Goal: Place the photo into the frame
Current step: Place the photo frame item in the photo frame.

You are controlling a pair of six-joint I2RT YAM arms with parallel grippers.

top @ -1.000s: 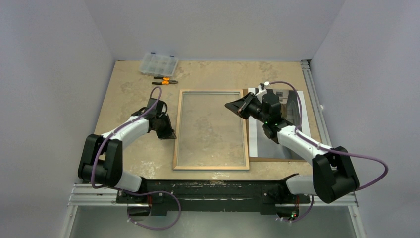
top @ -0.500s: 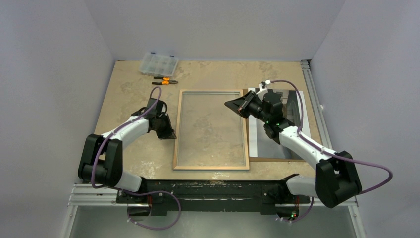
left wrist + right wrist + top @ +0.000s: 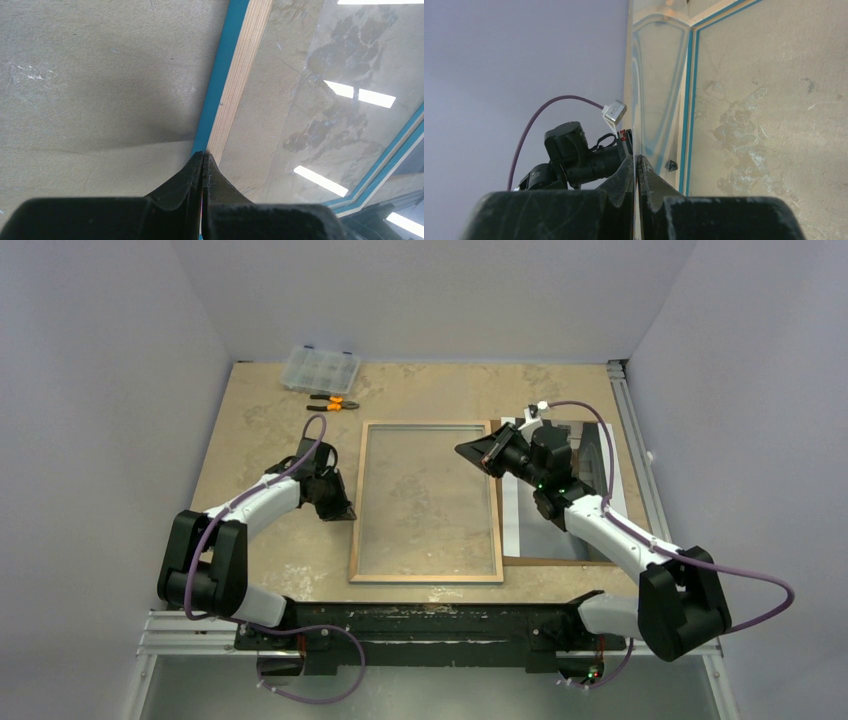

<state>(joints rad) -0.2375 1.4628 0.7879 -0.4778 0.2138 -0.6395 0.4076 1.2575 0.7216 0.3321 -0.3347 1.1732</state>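
- On the bench (image 3: 260,410), the frame (image 3: 427,578) lies flat with its wooden back up, between the two arms.
- Its left rail has the tips of the left gripper (image 3: 345,514) against it, fully closed and holding nothing.
- Over the right rail, the right gripper (image 3: 462,452) is pinched tight on a clear sheet (image 3: 518,530) by its thin edge.
- Most of the photo rests on a brown backing board (image 3: 545,561) just right of the frame.

The left arm (image 3: 262,498) and right arm (image 3: 605,528) have smooth white link shells between bulky black joint housings. A thin purple cable (image 3: 748,565) loops along each. The fingers (image 3: 182,187) are matte black tapering wedges. Small green lights (image 3: 541,486) glow on the right wrist
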